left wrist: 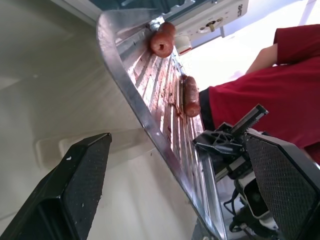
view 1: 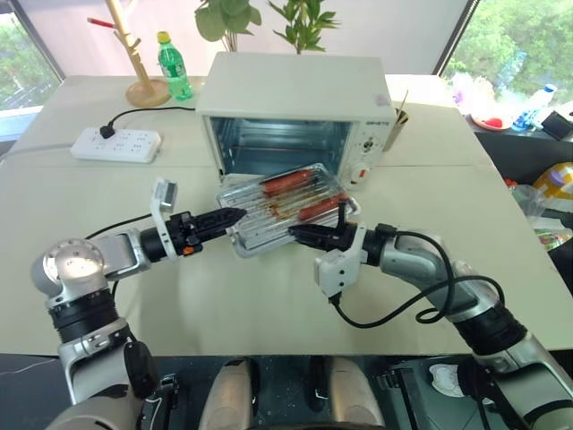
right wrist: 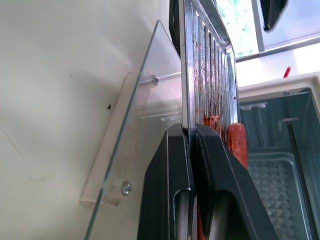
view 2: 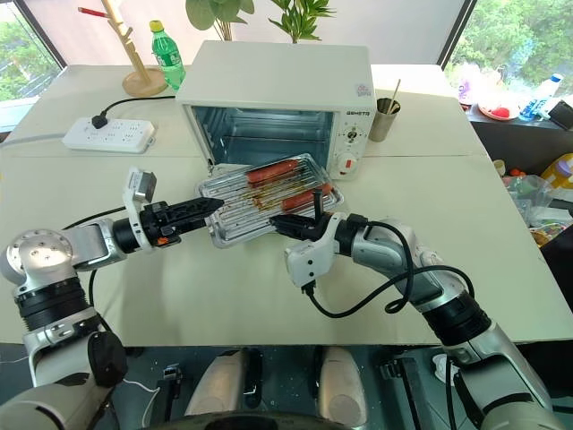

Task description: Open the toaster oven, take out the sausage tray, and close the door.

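Observation:
The white toaster oven (view 1: pixel 295 90) stands at the back of the table with its cavity open. Its glass door (right wrist: pixel 145 100) lies folded down level just above the tabletop. The silver sausage tray (view 1: pixel 260 235) hangs tilted above the door, out of the cavity, with two red sausages (view 1: pixel 286 183) on it. My right gripper (view 1: pixel 300 235) is shut on the tray's near rim (right wrist: pixel 186 100). At the tray's left edge my left gripper (view 1: pixel 235 218) is open. In the left wrist view the rim (left wrist: pixel 150 125) runs between its two spread fingers (left wrist: pixel 65 195) without touching them.
A white power strip (view 1: pixel 116 143) with a black cable lies at the back left. Behind it stand a green bottle (view 1: pixel 175 67) and a wooden stand (view 1: pixel 143 85). A metal cup (view 1: pixel 397 125) is right of the oven. A person's red sleeve (left wrist: pixel 260 100) shows beyond the tray.

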Robot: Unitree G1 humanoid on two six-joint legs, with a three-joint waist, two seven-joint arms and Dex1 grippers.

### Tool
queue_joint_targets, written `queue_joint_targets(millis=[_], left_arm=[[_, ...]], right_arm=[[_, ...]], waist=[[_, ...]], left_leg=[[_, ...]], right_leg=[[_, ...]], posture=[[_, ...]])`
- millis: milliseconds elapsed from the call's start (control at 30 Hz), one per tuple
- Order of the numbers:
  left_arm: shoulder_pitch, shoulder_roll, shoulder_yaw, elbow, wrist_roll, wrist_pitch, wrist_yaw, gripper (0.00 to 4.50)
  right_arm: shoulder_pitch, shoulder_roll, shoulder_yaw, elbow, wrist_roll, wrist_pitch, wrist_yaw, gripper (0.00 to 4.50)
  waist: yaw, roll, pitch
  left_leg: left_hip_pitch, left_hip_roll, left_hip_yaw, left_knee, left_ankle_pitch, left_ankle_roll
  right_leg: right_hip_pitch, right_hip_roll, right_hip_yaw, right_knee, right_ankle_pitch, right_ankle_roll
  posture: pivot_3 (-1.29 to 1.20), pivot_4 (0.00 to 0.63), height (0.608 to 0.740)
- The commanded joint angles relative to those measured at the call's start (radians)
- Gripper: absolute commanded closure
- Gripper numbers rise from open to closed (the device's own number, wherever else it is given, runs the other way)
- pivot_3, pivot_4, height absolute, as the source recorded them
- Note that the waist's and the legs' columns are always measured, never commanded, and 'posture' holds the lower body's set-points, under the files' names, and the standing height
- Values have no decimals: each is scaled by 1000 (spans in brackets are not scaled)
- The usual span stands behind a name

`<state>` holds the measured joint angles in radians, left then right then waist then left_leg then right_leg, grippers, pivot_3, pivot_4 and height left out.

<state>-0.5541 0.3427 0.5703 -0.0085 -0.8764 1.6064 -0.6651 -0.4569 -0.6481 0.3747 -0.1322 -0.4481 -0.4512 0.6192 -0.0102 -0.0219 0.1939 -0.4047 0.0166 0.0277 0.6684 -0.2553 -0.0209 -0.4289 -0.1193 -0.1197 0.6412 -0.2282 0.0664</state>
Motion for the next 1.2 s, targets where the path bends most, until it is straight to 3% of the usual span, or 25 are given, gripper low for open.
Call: queue_joint_targets(millis=[33,67,167,400,733,833,1033,1200], left_arm=[[-29,-29,-9,12,-48,8,42,0],[-30,-36,-13,16,-56,8,52,0],[-26,-42,-24,22,-91,8,72,859],[-12,-33,-46,58,-194,8,118,4374],[-51,-45,-34,159,-341,8,274,4483],[-53,-56,-18,184,-381,8,334,4500],[-21,-97,26,192,-476,7,454,4500],[45,-112,58,189,-611,-28,582,4500]], right_arm=[[-7,-1,-41,-57,23,-9,0,4449],[-5,-2,-41,-58,22,-6,1,4449],[0,-5,-45,-58,19,-3,2,4500],[2,-4,-52,-63,10,-2,-4,4500],[12,-19,-69,-77,25,5,24,4500],[19,-21,-77,-88,46,24,45,3456],[27,-30,-102,-126,91,69,81,398],[57,-64,-163,-195,172,118,123,398]], waist=[[0,0,0],[0,0,0],[0,0,0],[0,0,0],[1,0,0],[2,0,0],[1,0,0],[2,-1,0]], left_leg=[[0,0,0,0,0,-1],[0,0,0,0,0,-1],[0,0,0,0,0,-1],[0,0,0,0,1,-1],[0,0,0,0,1,-1],[0,0,0,0,1,-1],[0,0,0,0,1,-1],[1,0,0,-1,1,-1]], right_leg=[[0,0,0,0,0,0],[0,0,0,0,0,0],[0,0,0,0,0,0],[0,0,0,0,0,0],[0,0,0,0,0,0],[0,0,0,0,0,0],[0,0,0,0,0,0],[0,0,0,0,0,0]], posture=[[0,150,717],[0,150,717],[0,150,717],[0,150,717],[0,150,717],[0,150,717],[0,150,717],[0,150,717]])
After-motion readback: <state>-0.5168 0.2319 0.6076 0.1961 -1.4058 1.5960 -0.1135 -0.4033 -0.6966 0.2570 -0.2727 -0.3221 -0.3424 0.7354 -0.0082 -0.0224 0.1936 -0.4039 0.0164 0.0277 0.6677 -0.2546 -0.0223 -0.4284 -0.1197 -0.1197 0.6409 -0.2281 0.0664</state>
